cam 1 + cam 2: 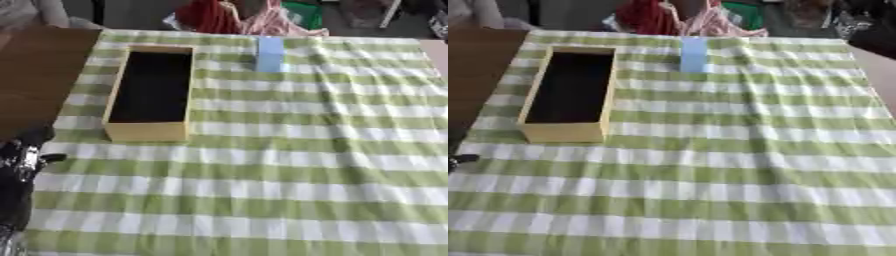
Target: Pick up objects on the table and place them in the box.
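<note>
A green-and-white checked cloth covers nearly the whole table, with bare brown wood showing along its left edge. On the cloth's left side sits the long wooden box, open on top, pale walls around a dark inside, and nothing can be made out in it. Up at the far edge stands a light blue block, upright, rectangular, well apart from the box and to its right. The near and right stretches of cloth lie flat, only faint folds. Down at the lower left corner, the left hand shows as a dark shape; whether its fingers are spread or curled, I cannot tell.
</note>
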